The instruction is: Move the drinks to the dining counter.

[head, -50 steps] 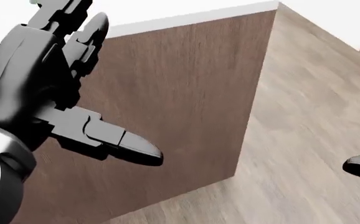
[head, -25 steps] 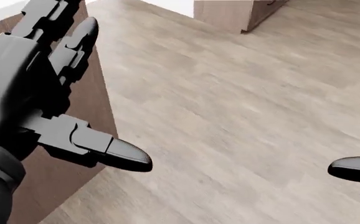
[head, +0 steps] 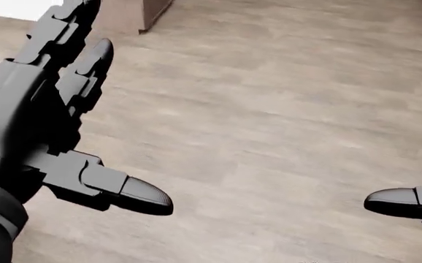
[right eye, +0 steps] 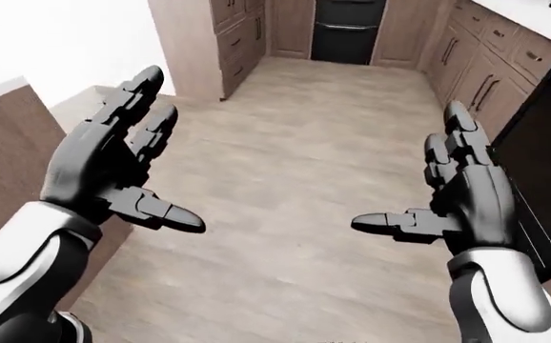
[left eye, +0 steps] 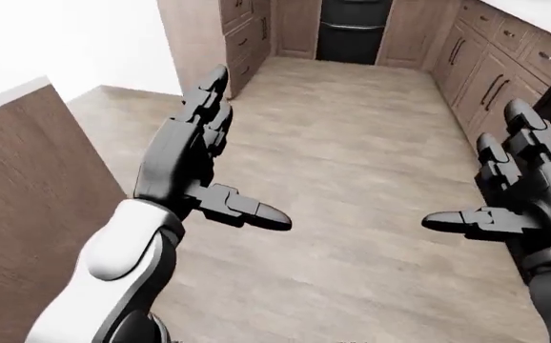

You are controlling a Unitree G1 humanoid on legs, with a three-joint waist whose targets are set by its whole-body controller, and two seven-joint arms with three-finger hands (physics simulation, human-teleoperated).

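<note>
Walking kitchen floor (left eye: 352, 164), drinks nowhere in view. Left hand (right eye: 104, 168) and right hand (right eye: 466, 196) spread wide, empty. We judge: head for cabinets (left eye: 490, 61) beyond right hand, scan countertop.

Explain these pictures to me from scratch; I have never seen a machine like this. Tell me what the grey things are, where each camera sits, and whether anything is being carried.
These are simulator renders from cameras on the head of a humanoid robot, looking out over its own arms. The grey shapes are its three-finger hands: the left hand and the right hand. Both are open with fingers spread, and neither holds anything.

The left-eye and right-eye views are a pair and show almost the same scene. The head view points more steeply down, so it shows mostly the wooden floor with the left hand large at its left edge and just a right fingertip at its right edge.

The robot stands in a kitchen. A brown counter side is at the left, wooden cabinets run along the right, and a dark oven sits at the top. No drinks are visible in these pictures.
</note>
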